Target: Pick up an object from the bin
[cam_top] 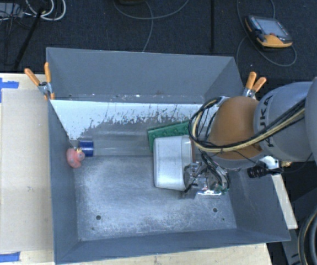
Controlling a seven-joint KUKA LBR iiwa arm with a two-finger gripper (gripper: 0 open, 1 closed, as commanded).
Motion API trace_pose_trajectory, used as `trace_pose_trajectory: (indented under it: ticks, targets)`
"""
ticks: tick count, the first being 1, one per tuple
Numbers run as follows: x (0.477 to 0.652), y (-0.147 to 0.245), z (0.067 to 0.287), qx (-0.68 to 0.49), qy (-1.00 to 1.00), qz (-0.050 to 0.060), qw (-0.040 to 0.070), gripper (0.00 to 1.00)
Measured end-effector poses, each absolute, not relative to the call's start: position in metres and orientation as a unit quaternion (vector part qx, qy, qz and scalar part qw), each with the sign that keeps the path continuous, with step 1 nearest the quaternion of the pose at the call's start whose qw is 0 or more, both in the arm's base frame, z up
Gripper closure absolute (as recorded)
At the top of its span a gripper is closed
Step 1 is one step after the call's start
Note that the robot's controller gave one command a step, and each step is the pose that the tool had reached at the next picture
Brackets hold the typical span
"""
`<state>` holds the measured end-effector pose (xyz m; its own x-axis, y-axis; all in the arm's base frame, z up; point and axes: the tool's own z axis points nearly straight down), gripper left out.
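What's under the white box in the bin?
A green flat thing sticks out past the far edge of the white box; whether it runs under or merely behind, the box hides. The gripper covers the box's right side.

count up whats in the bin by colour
pink lump: 1
blue little cylinder: 1
green flat piece: 1
white box: 1
total: 4
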<state>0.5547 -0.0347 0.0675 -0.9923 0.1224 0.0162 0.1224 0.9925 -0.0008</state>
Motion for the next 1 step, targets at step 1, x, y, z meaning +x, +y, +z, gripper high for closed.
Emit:
trace_pose_trajectory:
  ticks: [1]
  targets:
    - [0.6001,-0.0355,0.2163,-0.053,-0.999,0.0,0.0,1.0]
